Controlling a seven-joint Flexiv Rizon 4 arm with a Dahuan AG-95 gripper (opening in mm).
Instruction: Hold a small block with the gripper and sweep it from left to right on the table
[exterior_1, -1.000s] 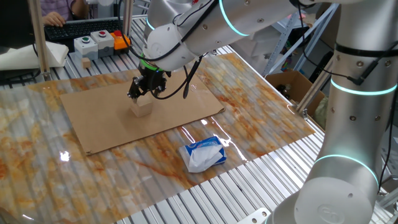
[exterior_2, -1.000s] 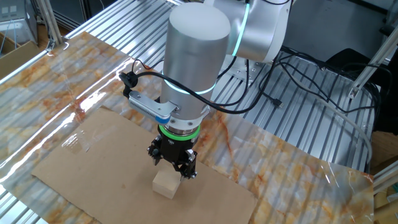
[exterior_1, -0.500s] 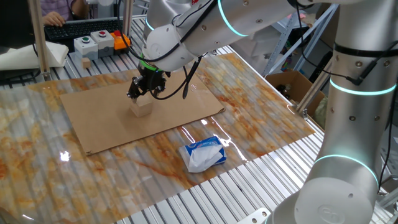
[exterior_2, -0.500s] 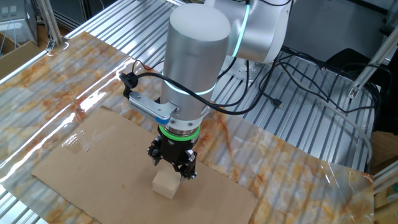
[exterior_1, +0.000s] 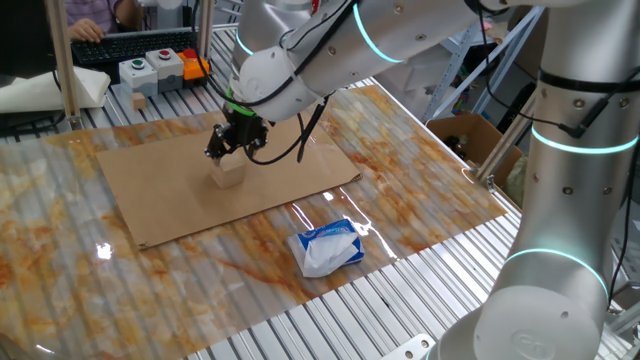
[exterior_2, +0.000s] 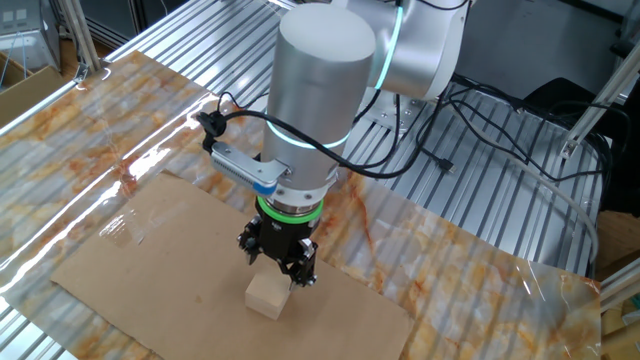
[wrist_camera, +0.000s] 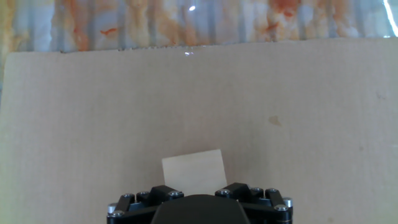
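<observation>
Small block (exterior_2: 266, 296) sits on the cardboard sheet (exterior_1: 180, 185) on the table (exterior_1: 420, 190), directly beneath the gripper (exterior_2: 279, 266) and just ahead of the fingertips in the hand view. Fingers appear above the block's top face; contact not resolvable. The jaws are parted.
</observation>
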